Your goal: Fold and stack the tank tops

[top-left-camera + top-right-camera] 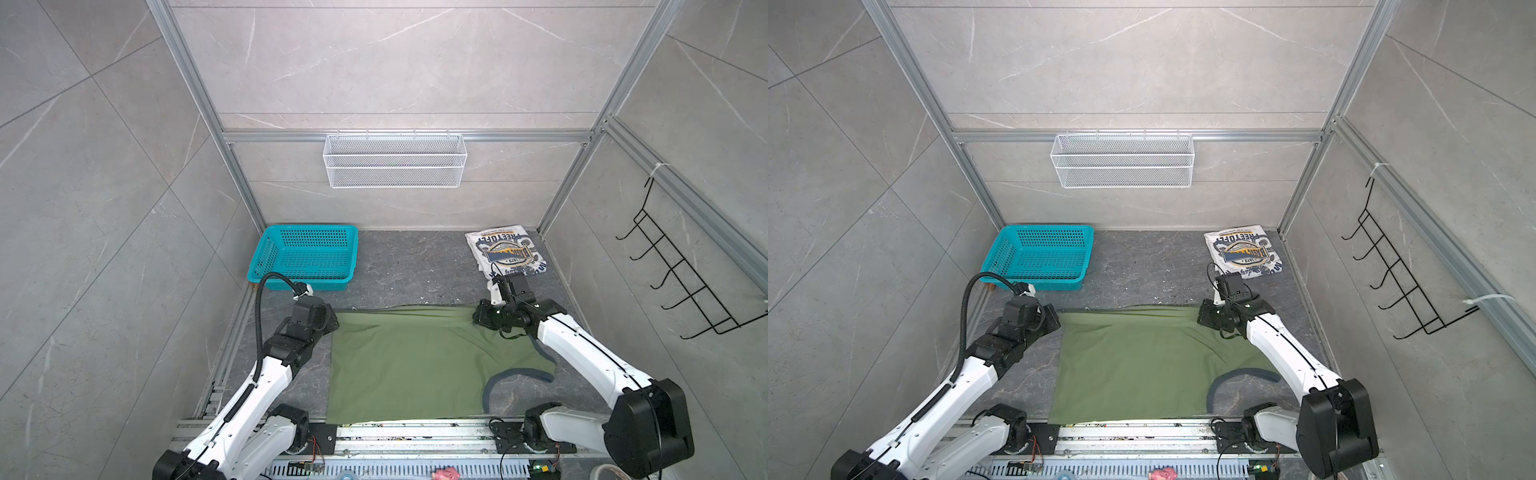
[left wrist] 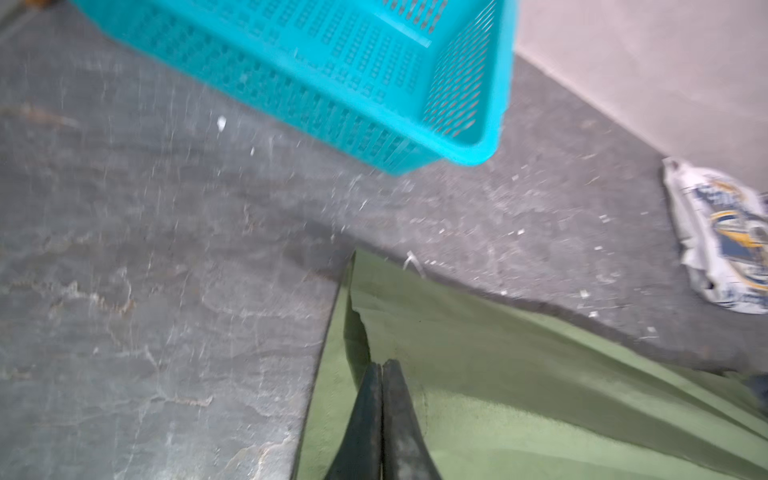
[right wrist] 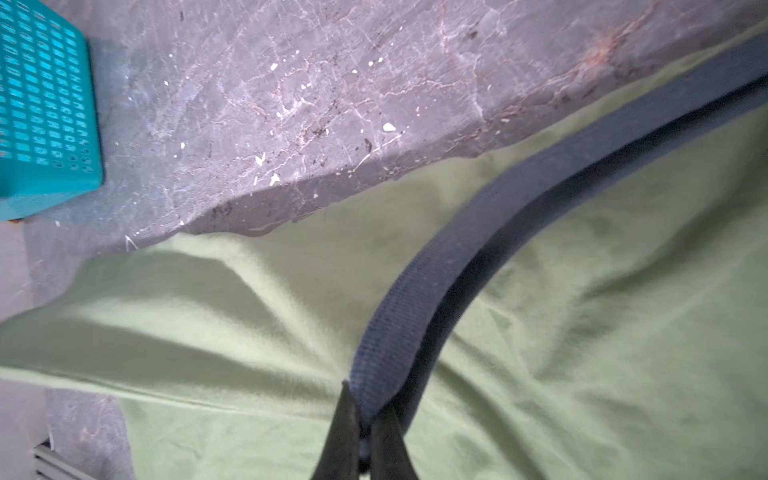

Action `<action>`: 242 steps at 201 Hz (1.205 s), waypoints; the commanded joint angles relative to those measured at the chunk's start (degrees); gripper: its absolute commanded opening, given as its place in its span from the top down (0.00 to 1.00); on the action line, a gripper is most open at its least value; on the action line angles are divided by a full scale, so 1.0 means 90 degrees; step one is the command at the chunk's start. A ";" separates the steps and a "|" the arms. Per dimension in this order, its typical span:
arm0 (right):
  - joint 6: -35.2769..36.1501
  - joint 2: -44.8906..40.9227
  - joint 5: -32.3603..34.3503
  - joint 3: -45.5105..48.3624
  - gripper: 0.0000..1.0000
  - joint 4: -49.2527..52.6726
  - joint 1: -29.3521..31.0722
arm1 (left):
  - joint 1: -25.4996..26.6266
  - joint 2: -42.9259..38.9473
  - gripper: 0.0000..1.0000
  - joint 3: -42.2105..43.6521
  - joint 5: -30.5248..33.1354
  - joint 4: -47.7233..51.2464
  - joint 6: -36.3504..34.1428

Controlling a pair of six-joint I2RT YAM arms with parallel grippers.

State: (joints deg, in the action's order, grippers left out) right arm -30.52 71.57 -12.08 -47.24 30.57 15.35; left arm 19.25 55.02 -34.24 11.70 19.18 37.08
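Note:
The olive green tank top (image 1: 415, 365) (image 1: 1133, 365) lies spread in the middle of the table, its dark armhole trim (image 1: 519, 374) curling at the near right. My left gripper (image 1: 330, 322) (image 2: 381, 365) is shut on its far left corner, and the cloth (image 2: 540, 395) there lifts slightly off the table. My right gripper (image 1: 478, 318) (image 3: 368, 399) is shut on the dark ribbed trim (image 3: 415, 299) at the far right edge. The white tank top (image 1: 507, 253) (image 1: 1244, 251) (image 2: 723, 241) lies folded at the back right, print up.
A teal plastic basket (image 1: 266, 253) (image 1: 1000, 253) (image 2: 291, 91) (image 3: 41, 104) stands at the back left, just beyond my left gripper. A white wire basket (image 1: 395, 162) hangs on the back wall and a black hook rack (image 1: 685, 282) on the right wall. A metal rail (image 1: 415, 434) runs along the front edge.

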 commanded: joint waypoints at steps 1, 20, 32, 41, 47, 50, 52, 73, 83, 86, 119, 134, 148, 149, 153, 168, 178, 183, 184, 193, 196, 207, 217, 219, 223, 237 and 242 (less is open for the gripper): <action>-0.0226 0.0125 -0.0141 0.0571 0.96 -0.0068 0.0102 | -0.0029 0.0532 1.00 0.0300 0.0122 0.0269 0.0398; -0.0359 0.0227 -0.0180 0.0974 0.95 -0.0279 0.0159 | -0.0026 0.0745 1.00 0.0386 -0.0056 0.0419 0.0618; -0.0466 0.0320 -0.0188 0.1143 0.95 -0.0348 0.0169 | -0.0029 0.0789 1.00 0.0390 -0.0111 0.0528 0.0796; -0.0491 0.0397 -0.0222 0.1212 0.94 -0.0401 0.0169 | -0.0038 0.0896 1.00 0.0319 -0.0009 0.0733 0.0943; -0.0499 0.0446 -0.0253 0.1225 0.94 -0.0420 0.0171 | -0.0039 0.1007 1.00 0.0250 -0.0002 0.0799 0.0943; -0.0501 0.0460 -0.0264 0.1217 0.94 -0.0418 0.0169 | -0.0039 0.1087 1.00 0.0206 0.0003 0.0821 0.0932; -0.0497 0.0471 -0.0268 0.1204 0.93 -0.0425 0.0162 | -0.0039 0.1123 1.00 0.0175 0.0000 0.0826 0.0922; -0.0425 0.0532 -0.0238 0.0858 0.93 -0.0241 0.0169 | -0.0074 0.1538 1.00 -0.0244 -0.0056 0.0815 0.0746; -0.0351 0.0544 -0.0165 0.0500 0.92 -0.0009 0.0169 | -0.0132 0.1684 1.00 -0.0626 -0.0092 0.0881 0.0592; -0.0335 0.0544 -0.0146 0.0417 0.92 0.0053 0.0164 | -0.0143 0.1721 1.00 -0.0721 -0.0095 0.0924 0.0571; -0.0146 0.0400 0.0178 -0.0817 0.92 0.0791 0.0169 | -0.0166 0.1514 1.00 -0.1866 0.0057 0.1276 0.0266; -0.0183 0.0222 0.0157 -0.0864 0.91 0.0829 0.0169 | -0.0166 0.1111 1.00 -0.1706 0.0164 0.1215 0.0338; -0.0278 0.0089 0.0072 -0.0499 0.91 0.0672 0.0171 | -0.0160 0.0823 1.00 -0.1235 0.0222 0.1160 0.0487; -0.0284 0.0082 0.0063 -0.0462 0.91 0.0655 0.0170 | -0.0158 0.0807 1.00 -0.1196 0.0222 0.1155 0.0498; -0.0319 0.0060 0.0033 -0.0305 0.91 0.0574 0.0178 | -0.0158 0.0768 1.00 -0.1033 0.0224 0.1142 0.0545; -0.0430 0.0086 -0.0066 0.0359 0.91 0.0222 0.0187 | -0.0166 0.0827 1.00 -0.0460 0.0103 0.1024 0.0697; -0.0492 0.0207 -0.0181 0.0815 0.91 -0.0062 0.0188 | -0.0166 0.1007 1.00 -0.0158 -0.0045 0.1002 0.0838; -0.0527 0.0287 -0.0223 0.0998 0.91 -0.0201 0.0192 | -0.0164 0.1101 1.00 -0.0026 -0.0150 0.0955 0.0877; -0.0530 0.0303 -0.0232 0.1039 0.91 -0.0222 0.0195 | -0.0160 0.1116 1.00 -0.0005 -0.0174 0.0945 0.0883; -0.0572 0.0453 -0.0254 0.1290 0.91 -0.0390 0.0198 | -0.0163 0.1277 1.00 0.0177 -0.0310 0.0862 0.0970; -0.0585 0.0493 -0.0251 0.1357 0.91 -0.0438 0.0197 | -0.0159 0.1315 1.00 0.0226 -0.0334 0.0837 0.0995; -0.0596 0.0612 -0.0199 0.1518 0.91 -0.0579 0.0193 | -0.0165 0.1407 1.00 0.0366 -0.0404 0.0723 0.1055; -0.0610 0.0677 -0.0173 0.1565 0.91 -0.0639 0.0199 | -0.0165 0.1443 1.00 0.0424 -0.0472 0.0630 0.1075; -0.0607 0.0687 -0.0174 0.1567 0.90 -0.0649 0.0198 | -0.0166 0.1447 1.00 0.0425 -0.0476 0.0612 0.1080; -0.0603 0.0699 -0.0181 0.1568 0.90 -0.0661 0.0198 | -0.0164 0.1461 1.00 0.0435 -0.0499 0.0588 0.1084; -0.0632 0.0695 -0.0182 0.1540 0.89 -0.0652 0.0198 | -0.0165 0.1487 1.00 0.0425 -0.0514 0.0545 0.1100; -0.0641 0.0674 -0.0182 0.1529 0.89 -0.0644 0.0197 | -0.0164 0.1501 1.00 0.0420 -0.0514 0.0550 0.1113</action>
State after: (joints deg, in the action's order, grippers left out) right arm -35.18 76.93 -14.79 -34.13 26.04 16.97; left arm 18.00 68.60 -29.36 7.33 26.13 45.41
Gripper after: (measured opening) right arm 0.103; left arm 0.048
